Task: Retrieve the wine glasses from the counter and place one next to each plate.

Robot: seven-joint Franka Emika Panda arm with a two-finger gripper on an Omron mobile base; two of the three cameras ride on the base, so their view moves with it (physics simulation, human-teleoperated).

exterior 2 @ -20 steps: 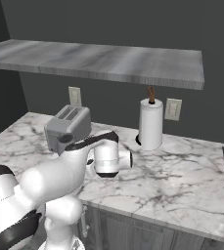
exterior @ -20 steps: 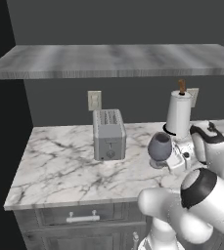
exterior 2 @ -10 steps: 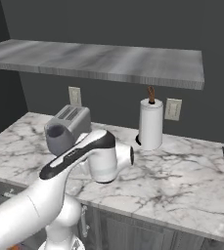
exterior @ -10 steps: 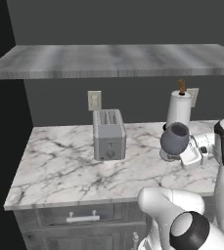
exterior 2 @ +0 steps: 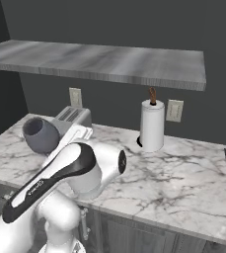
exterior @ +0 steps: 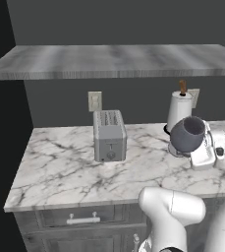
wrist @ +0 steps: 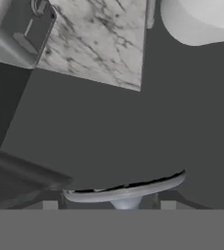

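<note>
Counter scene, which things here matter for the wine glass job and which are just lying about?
Job:
wine glass, tipped sideways in the gripper
counter

Lying about:
toaster
paper towel roll
wall shelf
wall outlets

Home kitchen: marble counter (exterior: 60,167) over cabinets, toaster (exterior: 109,135), paper towel roll (exterior 2: 152,125), wall shelf (exterior: 109,61).

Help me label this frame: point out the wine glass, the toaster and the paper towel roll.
wine glass (exterior: 186,136), left base view, side of the bowl.
toaster (exterior: 110,141), left base view, front face.
paper towel roll (exterior 2: 152,127), right base view, middle of the roll.
</note>
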